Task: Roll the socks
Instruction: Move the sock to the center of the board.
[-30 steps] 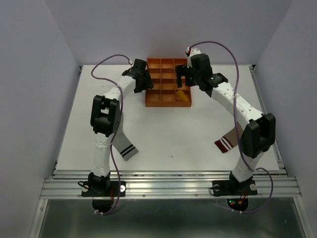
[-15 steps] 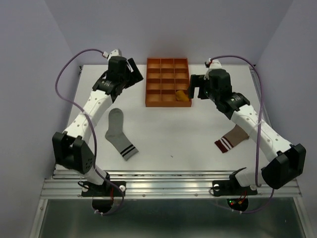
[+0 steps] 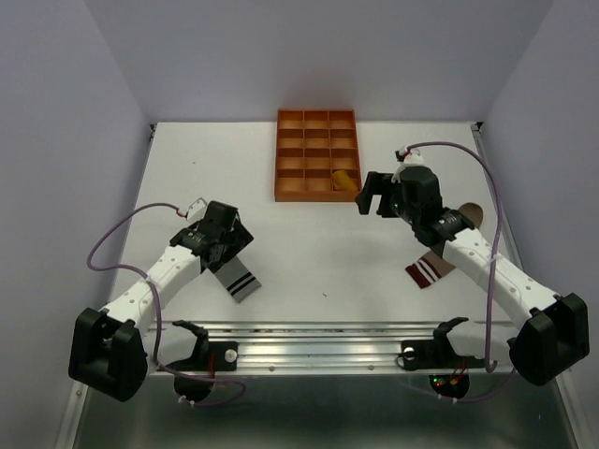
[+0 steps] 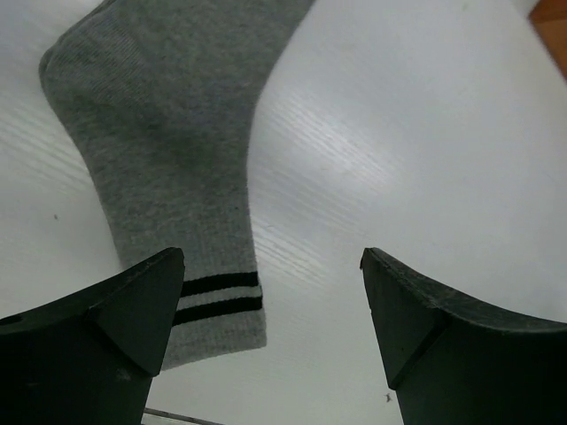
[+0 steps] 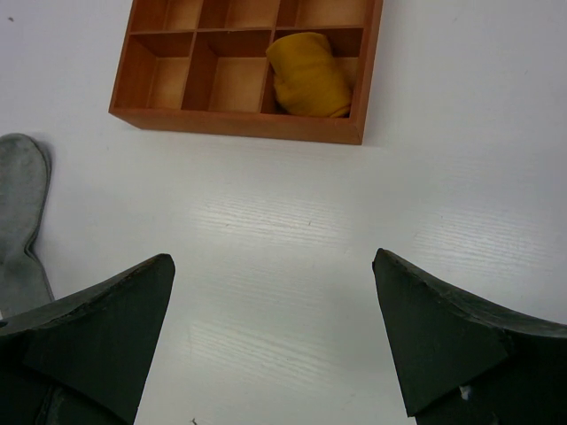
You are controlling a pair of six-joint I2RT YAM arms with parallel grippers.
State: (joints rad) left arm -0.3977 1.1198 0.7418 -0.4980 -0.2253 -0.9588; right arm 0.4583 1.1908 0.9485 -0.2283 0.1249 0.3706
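Grey sock (image 4: 159, 168) lies flat and unrolled on the table (image 3: 318, 253), lower left of the overhead view, striped cuff toward the bottom edge. Change: a second ago both arms were up at the tray (image 3: 316, 140), top centre. Both have since pulled off it, and the left arm has swung down and now hangs over the grey sock, hiding all but the cuff from above. Yellow sock (image 5: 310, 75) stays behind in the tray's bottom-right compartment, bundled up, so that one looks done and stowed. Grey is likely next, then the brown sock (image 3: 426, 271), flat at lower right and part hidden under the right arm. Roughly a third through, my guess. Left gripper (image 4: 273, 266): fingers spread wide, nothing between them, sock under and left of the gap in the wrist view; can't tell if it touches the cloth. Right gripper (image 5: 273, 261): spread fully, empty, hovering over bare table just below the tray, touching nothing visible. Next call: left drops onto the sock for a pinch, toe or cuff end unclear.
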